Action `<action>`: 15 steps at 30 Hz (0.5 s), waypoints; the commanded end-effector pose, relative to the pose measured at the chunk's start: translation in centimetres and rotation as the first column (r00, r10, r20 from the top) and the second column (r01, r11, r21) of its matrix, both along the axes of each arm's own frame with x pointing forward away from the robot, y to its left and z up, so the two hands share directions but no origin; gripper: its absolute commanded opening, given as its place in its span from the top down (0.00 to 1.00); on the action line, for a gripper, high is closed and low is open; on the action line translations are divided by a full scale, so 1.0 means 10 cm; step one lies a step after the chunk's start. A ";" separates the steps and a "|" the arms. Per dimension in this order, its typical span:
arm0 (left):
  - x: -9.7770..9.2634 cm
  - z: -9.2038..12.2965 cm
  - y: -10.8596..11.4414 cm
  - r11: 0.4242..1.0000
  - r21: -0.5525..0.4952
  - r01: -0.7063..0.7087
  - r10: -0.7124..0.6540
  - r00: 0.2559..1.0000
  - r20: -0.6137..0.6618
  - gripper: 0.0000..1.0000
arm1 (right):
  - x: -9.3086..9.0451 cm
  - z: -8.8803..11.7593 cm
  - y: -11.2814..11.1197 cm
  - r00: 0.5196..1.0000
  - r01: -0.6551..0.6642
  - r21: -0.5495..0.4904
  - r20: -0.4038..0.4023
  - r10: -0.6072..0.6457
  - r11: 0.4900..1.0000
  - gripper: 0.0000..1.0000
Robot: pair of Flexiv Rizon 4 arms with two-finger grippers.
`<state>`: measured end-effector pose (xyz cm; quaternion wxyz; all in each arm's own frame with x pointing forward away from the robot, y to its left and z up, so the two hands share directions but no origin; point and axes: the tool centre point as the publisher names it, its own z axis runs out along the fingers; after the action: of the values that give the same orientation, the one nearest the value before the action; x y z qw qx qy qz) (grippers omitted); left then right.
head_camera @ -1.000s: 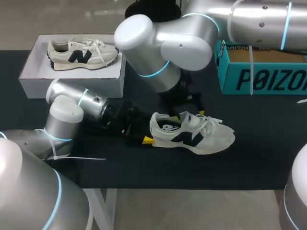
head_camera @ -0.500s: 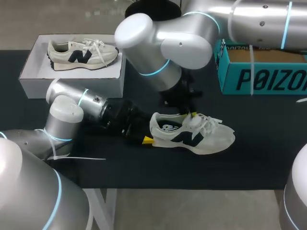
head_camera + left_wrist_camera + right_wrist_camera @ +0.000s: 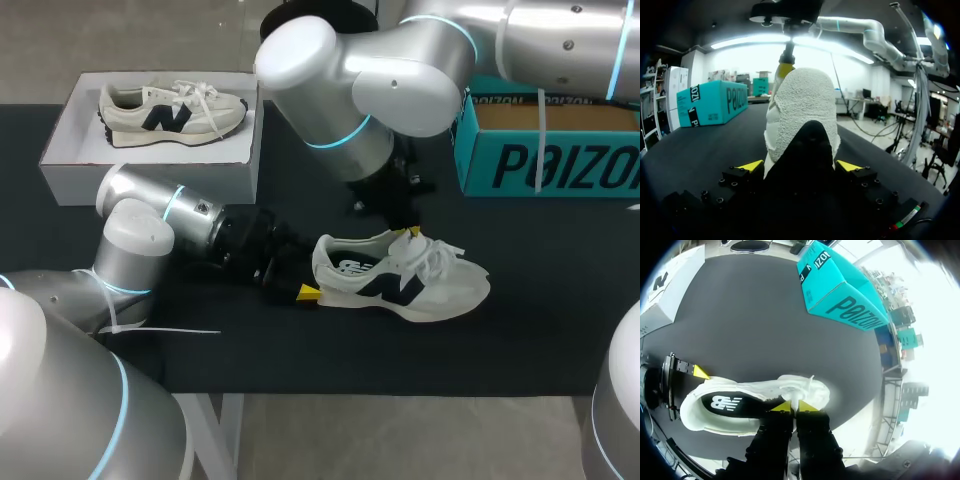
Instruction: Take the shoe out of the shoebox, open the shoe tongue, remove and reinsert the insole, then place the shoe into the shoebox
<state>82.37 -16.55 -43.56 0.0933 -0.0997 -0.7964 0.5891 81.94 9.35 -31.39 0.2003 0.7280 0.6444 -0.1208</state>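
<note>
The right claw [image 3: 412, 234] has slid over the shoe [image 3: 430, 295] and now pinches its tongue [image 3: 402, 252], tips almost together. The left claw [image 3: 799, 165] hugs the heel [image 3: 800, 100]. The shoe lies on the black table [image 3: 540, 320], ready for opening the tongue

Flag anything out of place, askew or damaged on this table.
Nothing stands out. The shoe sits upright on the mat, heel held in the left gripper, tongue pinched by the right gripper. The second shoe lies in the white shoebox; nothing spilled or damaged.
</note>
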 end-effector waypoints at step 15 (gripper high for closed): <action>0.00 -0.02 -0.02 1.000 0.002 -0.002 0.002 1.000 0.001 1.00 | -0.12 0.13 -0.74 0.991 -0.028 0.217 0.134 -0.001 0.976 1.00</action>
<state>82.37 -16.57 -43.54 0.0933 -0.0997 -0.7963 0.5892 81.60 4.32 -30.68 0.2058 0.7449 0.6313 -0.0648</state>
